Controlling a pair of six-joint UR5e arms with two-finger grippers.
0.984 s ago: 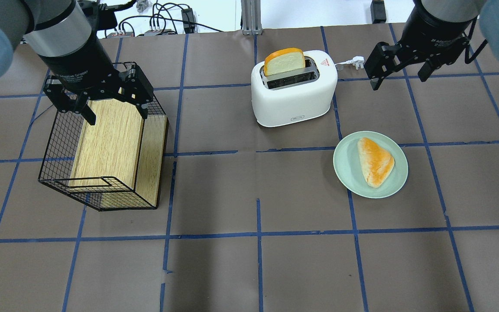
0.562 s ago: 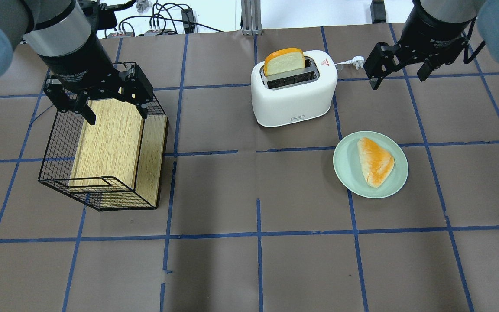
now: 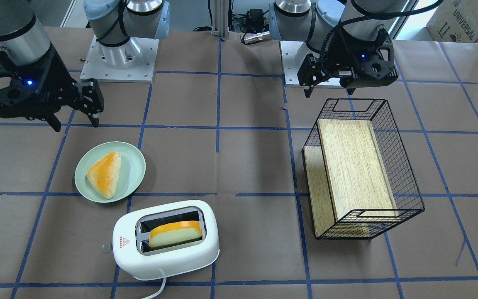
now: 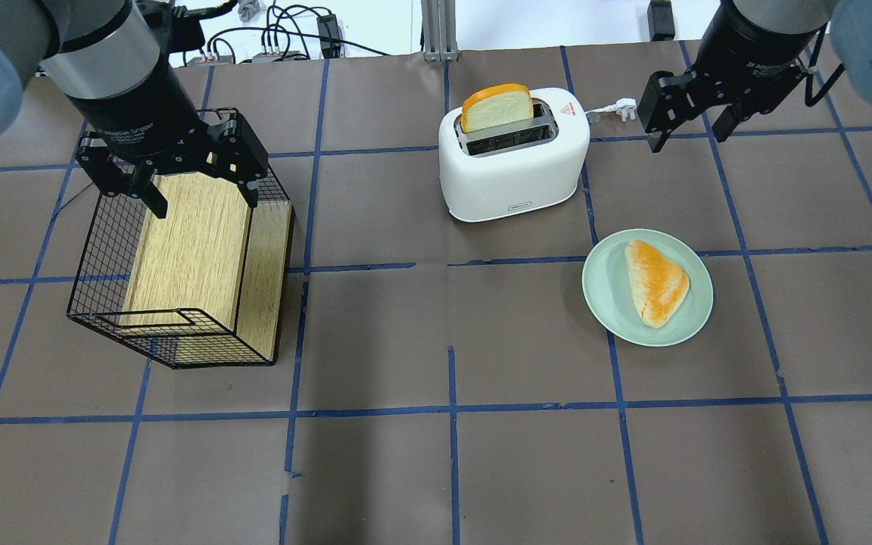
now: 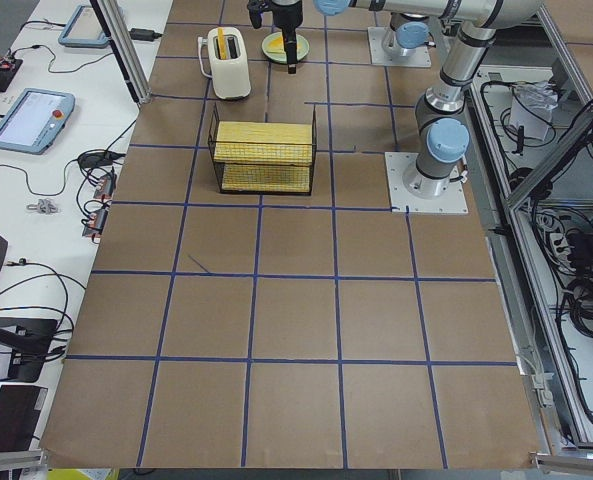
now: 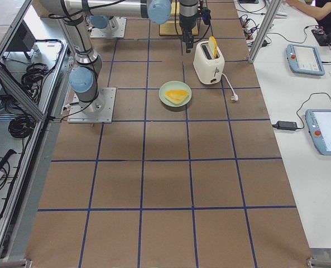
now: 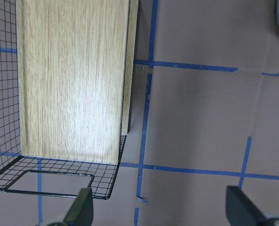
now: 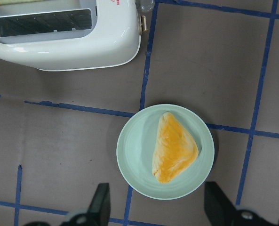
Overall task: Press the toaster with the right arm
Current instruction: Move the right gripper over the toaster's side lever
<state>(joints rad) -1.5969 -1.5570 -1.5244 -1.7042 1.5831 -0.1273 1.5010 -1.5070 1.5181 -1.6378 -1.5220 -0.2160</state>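
One toaster (image 4: 512, 179) apart from right pincer (image 4: 687, 139)

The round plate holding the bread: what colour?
Pale green round plate; clearest in right wrist view.

One toaster (image 4: 513, 170), one bread slice (image 4: 496, 107), one plate (image 4: 604, 304), one pastry (image 4: 657, 281), one wire basket (image 4: 103, 250), one wooden box (image 4: 194, 242), two hands (image 4: 205, 203) (image 4: 687, 142).

You can read "UNIVERSAL" on the box (image 3: 463, 18) and "Adaptive Gripper" on the left gripper (image 4: 205, 203). The toaster (image 4: 512, 178) has a red triangle mark, its lettering too small to read.
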